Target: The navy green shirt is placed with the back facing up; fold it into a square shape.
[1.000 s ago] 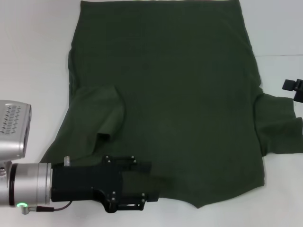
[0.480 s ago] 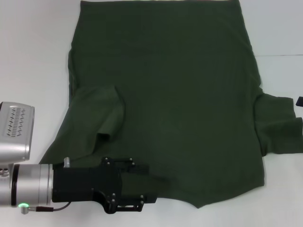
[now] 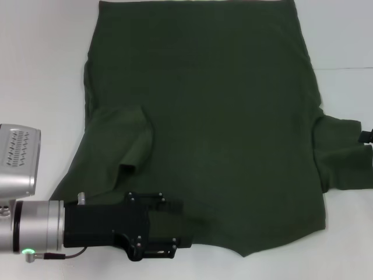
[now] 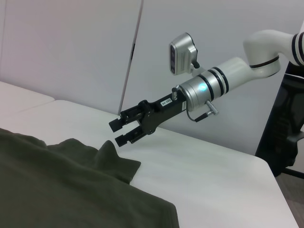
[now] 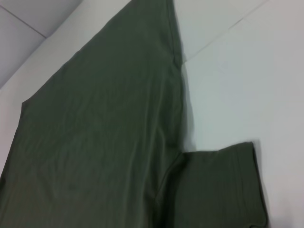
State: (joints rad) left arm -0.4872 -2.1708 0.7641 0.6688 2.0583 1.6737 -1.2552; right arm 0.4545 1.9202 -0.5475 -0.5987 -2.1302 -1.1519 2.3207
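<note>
The navy green shirt [image 3: 221,116] lies spread flat on the white table [image 3: 41,70], hem far from me. Its left sleeve [image 3: 119,146] is folded over onto the body, while the right sleeve [image 3: 344,157] lies out to the side. My left gripper [image 3: 183,226] sits low over the shirt's near left edge, open, with dark fabric showing between its fingers. In the head view only a tip of my right gripper [image 3: 367,136] shows at the right edge. The left wrist view shows the right gripper [image 4: 121,132] open, hovering just above the right sleeve [image 4: 111,159].
Bare white tabletop [image 3: 344,35] borders the shirt on both sides. More bare tabletop lies below the neckline. A wall panel [image 4: 71,57] stands behind the table in the left wrist view.
My right gripper has come nearer to me along the right edge, down toward the right sleeve. The left gripper has drawn back slightly to the left. The shirt has not moved.
</note>
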